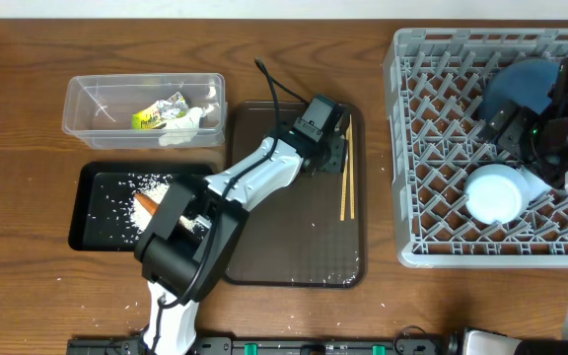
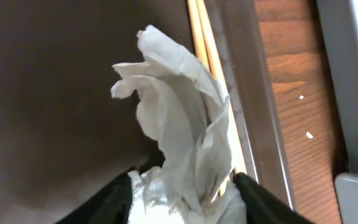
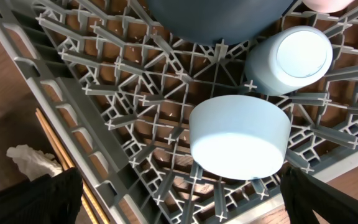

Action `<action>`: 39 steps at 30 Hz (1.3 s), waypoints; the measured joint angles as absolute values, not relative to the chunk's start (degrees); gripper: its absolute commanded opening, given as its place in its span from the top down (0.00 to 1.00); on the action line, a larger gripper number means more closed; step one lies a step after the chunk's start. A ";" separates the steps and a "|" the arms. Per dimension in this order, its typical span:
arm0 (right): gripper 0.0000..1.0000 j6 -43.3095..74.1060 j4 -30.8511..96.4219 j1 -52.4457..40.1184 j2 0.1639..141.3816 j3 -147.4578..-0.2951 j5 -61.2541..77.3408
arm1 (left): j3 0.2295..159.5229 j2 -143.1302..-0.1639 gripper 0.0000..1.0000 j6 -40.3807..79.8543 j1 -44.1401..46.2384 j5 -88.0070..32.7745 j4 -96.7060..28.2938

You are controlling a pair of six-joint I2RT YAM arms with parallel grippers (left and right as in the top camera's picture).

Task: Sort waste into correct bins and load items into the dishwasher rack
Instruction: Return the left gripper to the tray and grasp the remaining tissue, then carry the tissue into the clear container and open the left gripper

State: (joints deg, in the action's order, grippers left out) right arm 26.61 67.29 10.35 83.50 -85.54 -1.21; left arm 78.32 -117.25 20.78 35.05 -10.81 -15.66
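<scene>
- Left wrist view: the left gripper is closing on the crumpled paper, above the brown serving tray and just beside the chopsticks.
- Only the overhead view shows the likely target. The clear tub lies well apart, toward the counter's far-left corner, and the left arm is nearer to it.
- The right gripper hangs spread wide over the rack, holding nothing.

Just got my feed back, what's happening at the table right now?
The left pincer is closing on crumpled white paper above the brown tray, beside the chopsticks lying there. The right pincer hangs open over the rack, which holds the blue plate, bowl and a cup. Rice and carrot lie in the black tray.
</scene>
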 measured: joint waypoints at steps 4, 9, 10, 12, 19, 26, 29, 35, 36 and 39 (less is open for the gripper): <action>0.01 26.61 67.26 10.35 83.50 -85.54 -1.21 | 78.35 -117.30 0.94 20.99 35.05 -11.03 -13.85; 0.01 26.61 67.29 10.35 83.50 -85.54 -1.21 | 78.35 -117.01 0.94 20.73 34.94 -11.20 -13.93; 0.01 26.61 67.29 10.35 83.50 -85.54 -1.21 | 78.35 -116.66 0.94 20.71 34.85 -11.18 -14.09; 0.01 26.61 67.29 10.35 83.50 -85.54 -1.21 | 78.35 -115.20 0.94 20.75 34.48 -10.41 -14.66; 0.01 26.61 67.26 10.35 83.50 -85.54 -1.21 | 78.35 -101.45 0.94 22.87 30.57 2.83 -17.91; 0.01 26.61 67.29 10.35 83.50 -85.54 -1.21 | 78.67 -92.79 0.94 23.86 22.50 16.84 -18.57; 0.01 26.61 67.29 10.35 83.50 -85.54 -1.21 | 78.67 -93.25 0.94 24.23 17.91 18.85 -20.62; 0.01 26.61 67.29 10.35 83.50 -85.54 -1.21 | 78.67 -95.31 0.54 25.56 8.91 19.84 -23.49; 0.01 26.61 67.29 10.35 83.50 -85.54 -1.23 | 78.67 -95.72 0.38 25.45 7.70 19.64 -23.86; 0.01 26.61 67.29 10.35 83.50 -85.54 -1.21 | 78.67 -96.95 0.20 25.61 5.37 19.59 -24.53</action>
State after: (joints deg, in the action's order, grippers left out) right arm 26.61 67.29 10.35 83.50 -85.54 -1.21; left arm 78.67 -96.95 25.61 5.37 19.59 -24.53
